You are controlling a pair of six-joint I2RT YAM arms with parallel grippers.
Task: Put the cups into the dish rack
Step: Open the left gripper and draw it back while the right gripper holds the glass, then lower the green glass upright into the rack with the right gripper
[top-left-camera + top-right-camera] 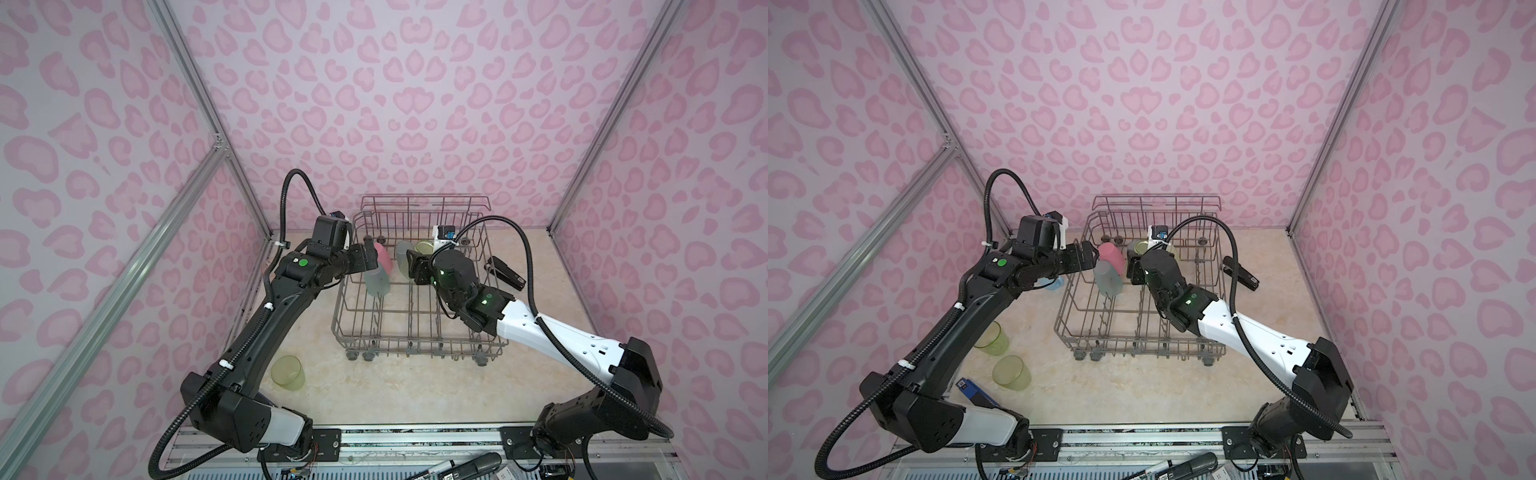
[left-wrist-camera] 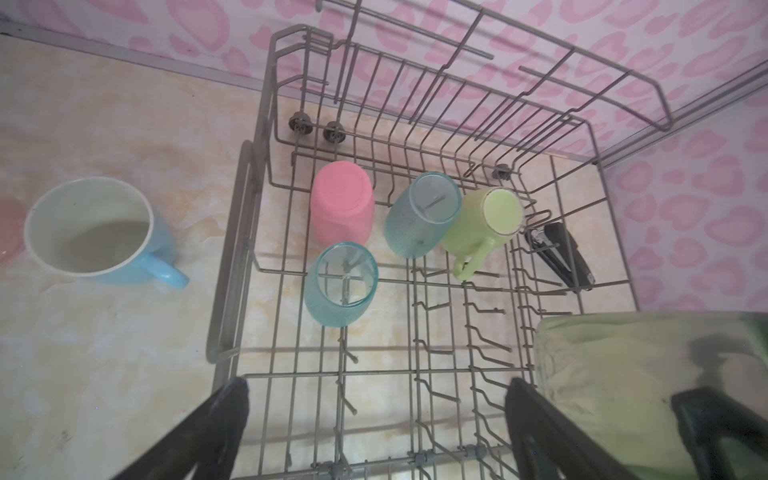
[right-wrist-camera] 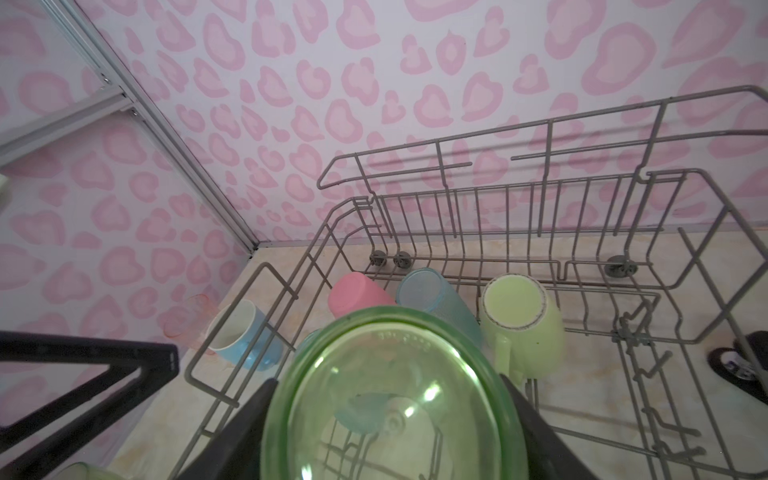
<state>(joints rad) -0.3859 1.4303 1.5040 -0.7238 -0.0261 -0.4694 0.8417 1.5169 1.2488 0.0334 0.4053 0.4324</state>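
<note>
1. My left gripper (image 2: pixel 376 388) is released, its black fingers spread above the grey wire dish rack (image 2: pixel 232 266) with nothing between them.
2. My right gripper (image 3: pixel 387 380) is clenched on a translucent green plastic tumbler (image 2: pixel 615 365), held over the rack's tines, its round base toward the wrist camera.
3. Upturned in the rack's back rows are an opaque pink tumbler (image 2: pixel 343 203), a pebbled teal tumbler (image 2: pixel 422 216), a second teal tumbler (image 2: pixel 340 282) and a glossy light-green handled mug (image 2: pixel 486 224).
4. On the marbled tabletop (image 1: pixel 415 395), a light-blue mug (image 2: pixel 95 228) sits just outside the rack's left wall.
5. A yellow-green translucent tumbler (image 1: pixel 1011 372) and another like it (image 1: pixel 994 338) stand near my left arm.
</note>
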